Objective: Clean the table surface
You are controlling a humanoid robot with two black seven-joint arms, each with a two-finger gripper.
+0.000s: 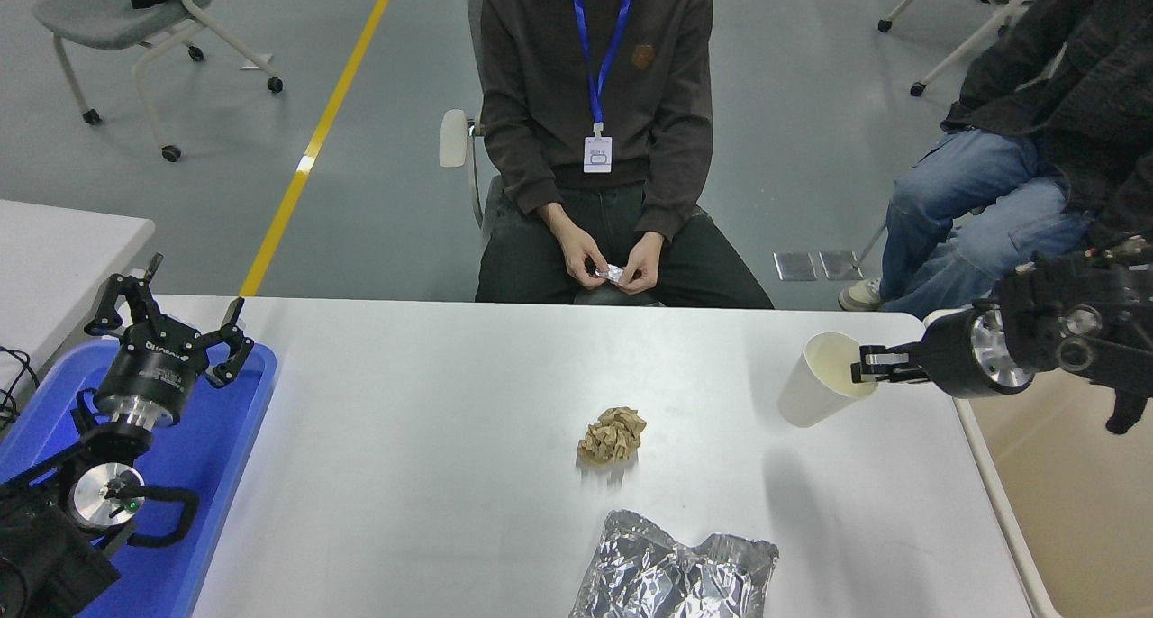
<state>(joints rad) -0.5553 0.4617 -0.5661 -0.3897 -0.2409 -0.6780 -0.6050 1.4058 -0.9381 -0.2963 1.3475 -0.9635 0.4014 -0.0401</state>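
right gripper (863,364) pinches paper cup (821,381) rim, lifted; you carry it toward bin (1072,492) at 4 o'clock, keep cup level. left gripper (171,316) parked, fingers spread.

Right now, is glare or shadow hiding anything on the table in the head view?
Head view: sharp, evenly lit. The table surface shows only a soft sheen. The foil bag glints but reads clearly. The paper cup, pinched by the right gripper, casts a faint shadow toward the camera, hiding nothing.

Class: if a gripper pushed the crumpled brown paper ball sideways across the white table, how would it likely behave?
The crumpled brown paper ball looks loosely wadded, so it is probably very light and would skid or tumble easily. Its irregular folds suggest it would not roll far. It would likely squash under a squeeze.
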